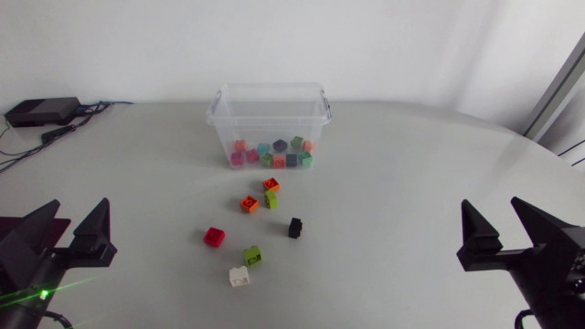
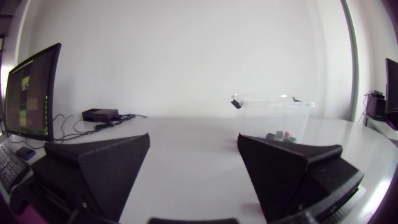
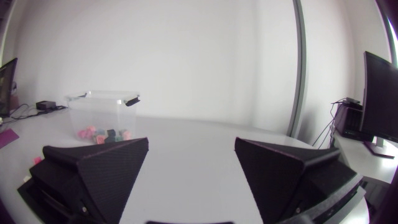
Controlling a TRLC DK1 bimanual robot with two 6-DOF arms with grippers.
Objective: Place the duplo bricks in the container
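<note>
Clear plastic container (image 1: 271,90): open-topped rectangular tub standing near the far edge of the grey bench (image 1: 411,174), about midway along it. It lies ahead of each gripper in the wrist views (image 2: 273,106) (image 3: 102,102).
Stowed bricks (image 1: 274,153): roughly a dozen small duplo bricks, pink, green, dark and orange, on the tub floor.
Loose bricks: seven on the bench between the container and the near edge.
- orange brick (image 1: 271,185), second orange brick (image 1: 249,204) and green brick (image 1: 271,199), clustered just in front of the container
- black brick (image 1: 295,228), apart, toward the bench middle
- red brick (image 1: 215,237), second green brick (image 1: 253,256) and white brick (image 1: 239,276), nearest the near edge
Left gripper (image 1: 79,210) (image 2: 194,140): at the bench's near left corner, wedge fingers spread wide, nothing between them.
Right gripper (image 1: 491,206) (image 3: 191,142): at the near right corner, fingers likewise parted and empty.
Progress (judgement): past halfway by count, with most bricks in the tub, seven left to collect and none in hand.
Reach (judgement): the red, green and white group sits closer to the left arm.
</note>
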